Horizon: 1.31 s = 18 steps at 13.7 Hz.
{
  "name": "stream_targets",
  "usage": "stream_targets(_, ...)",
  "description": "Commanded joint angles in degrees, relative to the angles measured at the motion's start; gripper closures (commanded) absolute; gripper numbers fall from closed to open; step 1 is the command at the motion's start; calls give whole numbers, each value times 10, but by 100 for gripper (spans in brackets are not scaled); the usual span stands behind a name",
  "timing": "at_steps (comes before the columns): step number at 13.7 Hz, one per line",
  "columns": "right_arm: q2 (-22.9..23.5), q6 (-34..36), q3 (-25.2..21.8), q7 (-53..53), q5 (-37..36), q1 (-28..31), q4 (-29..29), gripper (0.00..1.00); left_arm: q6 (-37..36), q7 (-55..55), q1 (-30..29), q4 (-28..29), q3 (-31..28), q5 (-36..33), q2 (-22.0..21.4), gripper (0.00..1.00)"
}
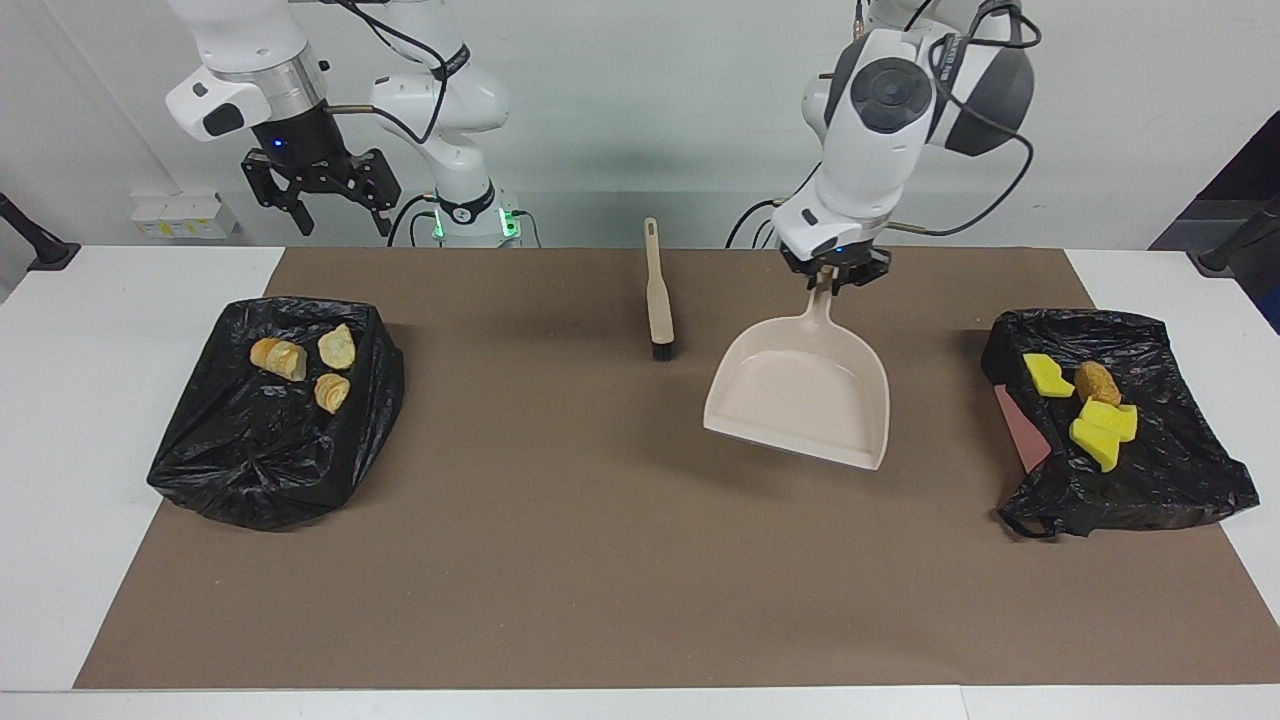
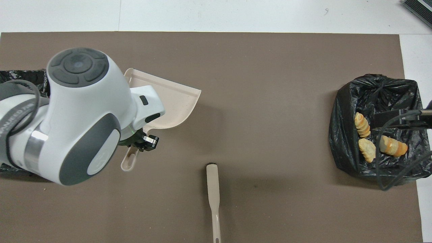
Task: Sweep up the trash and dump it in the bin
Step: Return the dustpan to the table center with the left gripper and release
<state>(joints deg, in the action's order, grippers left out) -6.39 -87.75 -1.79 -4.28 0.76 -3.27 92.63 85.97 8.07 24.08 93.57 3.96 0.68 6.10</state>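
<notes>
White wall and white tabletop [image 1: 60, 420] are framing the scene, and a brown mat [image 1: 600, 560] is covering most of the table. Nothing loose is lying on the mat besides a brush [image 1: 658, 300], which is resting flat near the robots' edge at the middle.

All the trash is sitting on the two black bags. Three tan bread chunks [image 1: 300, 365] are lying on the bag [image 1: 270, 440] at the right arm's end. Three yellow sponge wedges [image 1: 1085, 410] and a brown crusty lump [image 1: 1097, 382] are lying on the bag [image 1: 1150, 470] at the left arm's end.

The left gripper [image 1: 828, 280] is pinching the handle of the beige dustpan [image 1: 800, 400], holding it tilted and raised over the mat between the brush and that bag. The pan looks empty. The right gripper [image 1: 320, 200] is waiting with its fingers spread, raised near its own base.

Risks, as I judge them: the grip is sitting partway along a thin handle, so the pan could be swinging or twisting when it is set down. Lowered carelessly, it could knock the brush. The scraps are sitting on top of shallow, crumpled bags, so a bump to a bag could roll them back onto the mat.
</notes>
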Motion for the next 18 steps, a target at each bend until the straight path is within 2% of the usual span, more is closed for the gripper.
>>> stream_targets(1, -5, 3, 4, 21, 10, 12, 2, 0, 45, 73, 42, -1, -11, 20, 43, 100)
stream_targets(5, -5, -4, 4, 22, 11, 12, 3, 0, 131, 122, 68, -3, -11, 64, 110, 100)
stream_targets(7, -5, -4, 4, 22, 10, 12, 3, 0, 185, 142, 69, -1, -11, 84, 123, 100)
stream_targets(9, -5, -4, 4, 22, 10, 12, 3, 0, 217, 142, 79, -1, -11, 90, 138, 100)
stream_targets(11, -5, -4, 4, 22, 10, 12, 3, 0, 234, 159, 95, -6, -11, 87, 176, 100)
stream_targets(13, -5, -4, 4, 23, 10, 14, 4, 0, 249, 162, 99, -8, -11, 87, 183, 100)
stream_targets(14, -5, -4, 4, 23, 10, 15, 4, 0, 256, 163, 102, -8, -11, 86, 182, 90)
stream_targets(15, -6, -4, 4, 22, 10, 15, 4, 0, 256, 167, 102, -8, -11, 83, 176, 36)
stream_targets(16, -5, -4, 4, 22, 10, 15, 4, 0, 250, 176, 105, -7, -11, 82, 171, 0)
stream_targets(18, -6, -5, 4, 22, 10, 15, 4, 0, 243, 179, 98, -4, -12, 76, 152, 0)
